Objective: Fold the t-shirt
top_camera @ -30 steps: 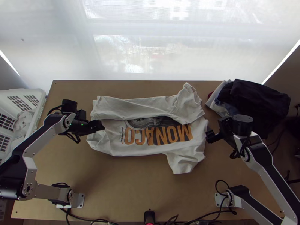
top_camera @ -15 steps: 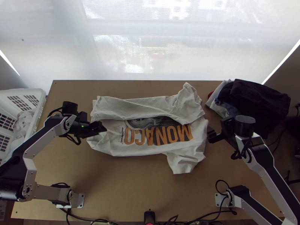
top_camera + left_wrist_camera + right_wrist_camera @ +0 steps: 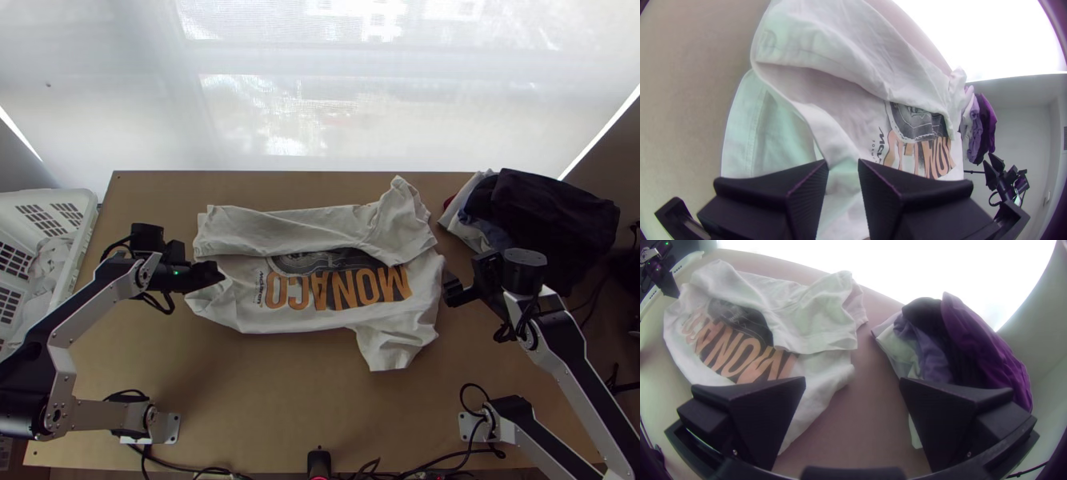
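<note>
Backlit by a bright pale window (image 3: pixel 360 96) across the top of the frame, with a light wooden surface (image 3: pixel 264 416) stretching below. Laid out near the middle of the frame, print upward: the t-shirt (image 3: pixel 240 300), hem end at left, shoulder end at right, upper side folded down over part of the graphic. Sticking out toward lower right, a loose sleeve (image 3: pixel 394 346), probably next to be turned in along with the lower side.

At the hem end, the left gripper (image 3: pixel 843 163), fingers parted by a narrow gap, nothing visibly caught between. Just beside the shoulder end, the right gripper (image 3: pixel 852 380), fingers wide apart and empty.

Main risk at the hem: layers gaping there, so easy to pinch only the front and drag it over, leaving the back behind. Best to get both between the fingers before lifting. Liable to ruck or slide open, too, if tugged unevenly from the two ends, given such a loosely lying upper fold. Possible snag on the pile of clothes (image 3: pixel 552 216) at right, from swinging too wide; less likely, a brush against the white basket (image 3: pixel 86 232) at left.
</note>
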Tool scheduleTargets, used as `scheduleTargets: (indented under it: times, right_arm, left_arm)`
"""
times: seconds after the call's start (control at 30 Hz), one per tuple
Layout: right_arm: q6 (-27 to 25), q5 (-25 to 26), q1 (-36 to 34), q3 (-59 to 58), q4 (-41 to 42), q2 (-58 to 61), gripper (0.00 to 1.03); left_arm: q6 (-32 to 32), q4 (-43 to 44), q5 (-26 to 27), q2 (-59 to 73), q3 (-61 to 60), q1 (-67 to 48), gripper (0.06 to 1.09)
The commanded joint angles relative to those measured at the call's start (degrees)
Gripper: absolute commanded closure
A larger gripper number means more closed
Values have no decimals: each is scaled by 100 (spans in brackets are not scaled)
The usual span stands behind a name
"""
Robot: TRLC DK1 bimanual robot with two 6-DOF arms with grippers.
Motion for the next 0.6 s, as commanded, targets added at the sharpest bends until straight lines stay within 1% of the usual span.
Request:
scheduleTargets:
  times: [0.0,0.03,0.13,0.23,0.37,0.47,0.57]
  right_arm:
    - [13,7,0,-13,-19,-41,5]
    - [4,7,0,-13,-19,-41,5]
    - [4,7,0,-13,-36,-68,5]
    - [13,7,0,-4,-45,-68,5]
    - [65,-1,0,14,-63,-94,5]
    - [65,-1,27,66,-142,-164,5]
    - [65,-1,115,110,-274,-261,5]
  left_arm:
    - [-51,272,13,-25,-151,3,81]
    - [-60,290,13,-25,-151,3,82]
    - [-60,299,13,-51,-160,-6,92]
    - [-86,281,13,-139,-160,20,105]
    - [-130,70,22,-491,-133,91,105]
    - [-33,-404,127,-746,-36,231,105]
    - [213,-923,163,-974,51,398,105]
